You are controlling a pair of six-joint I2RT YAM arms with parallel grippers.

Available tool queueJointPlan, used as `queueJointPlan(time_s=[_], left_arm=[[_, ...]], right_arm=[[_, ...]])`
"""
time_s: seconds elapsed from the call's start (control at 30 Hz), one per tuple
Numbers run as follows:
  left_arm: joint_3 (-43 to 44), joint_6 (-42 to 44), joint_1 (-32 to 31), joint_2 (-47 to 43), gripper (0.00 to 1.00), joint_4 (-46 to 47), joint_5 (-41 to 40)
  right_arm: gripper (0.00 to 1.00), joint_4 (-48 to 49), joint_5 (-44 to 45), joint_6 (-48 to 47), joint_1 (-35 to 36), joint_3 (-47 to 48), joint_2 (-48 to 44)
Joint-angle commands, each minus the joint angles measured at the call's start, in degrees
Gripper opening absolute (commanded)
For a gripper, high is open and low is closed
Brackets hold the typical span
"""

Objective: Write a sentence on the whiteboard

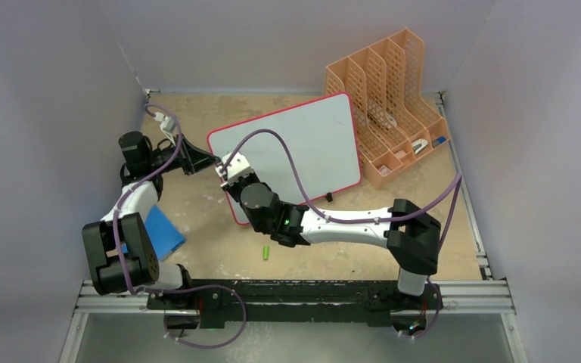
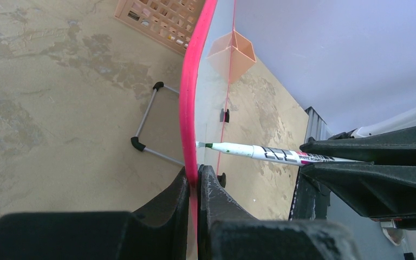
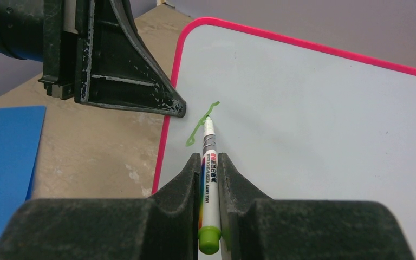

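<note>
The whiteboard [image 1: 302,144] with a pink-red rim stands tilted on the table; its face also shows in the right wrist view [image 3: 314,135]. My left gripper [image 2: 197,176] is shut on the board's left rim [image 2: 190,108]. My right gripper [image 3: 210,162] is shut on a white marker with a green end [image 3: 208,184]; its tip touches the board near the upper left corner. Of the sentence only one short green stroke [image 3: 200,125] shows there. In the left wrist view the marker [image 2: 271,153] meets the board edge-on.
An orange mesh file organiser [image 1: 389,106] stands behind the board at the right. A blue pad [image 1: 163,233] lies by the left arm. A small green marker cap [image 1: 267,252] lies on the table in front of the board.
</note>
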Motion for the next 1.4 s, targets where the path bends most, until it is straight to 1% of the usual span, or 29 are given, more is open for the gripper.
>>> queueJointPlan(time_s=[0.0, 0.57, 1.27, 1.37], left_arm=[[0.6, 2.0, -1.0, -1.2, 0.0, 0.3, 1.2], [0.6, 1.9, -1.0, -1.2, 0.0, 0.3, 1.1], [0.6, 1.9, -1.0, -1.2, 0.0, 0.3, 1.0], [0.6, 1.9, -1.0, -1.2, 0.0, 0.4, 0.9]], right_arm=[[0.0, 1.9, 3.0, -0.1, -0.7, 1.5, -1.2], [0.0, -1.3, 4.7, 4.1, -0.8, -1.8, -3.0], [0.0, -2.5, 1.9, 6.6, -0.6, -4.4, -4.7], [0.0, -3.0, 1.0, 8.5, -0.5, -4.5, -4.9]])
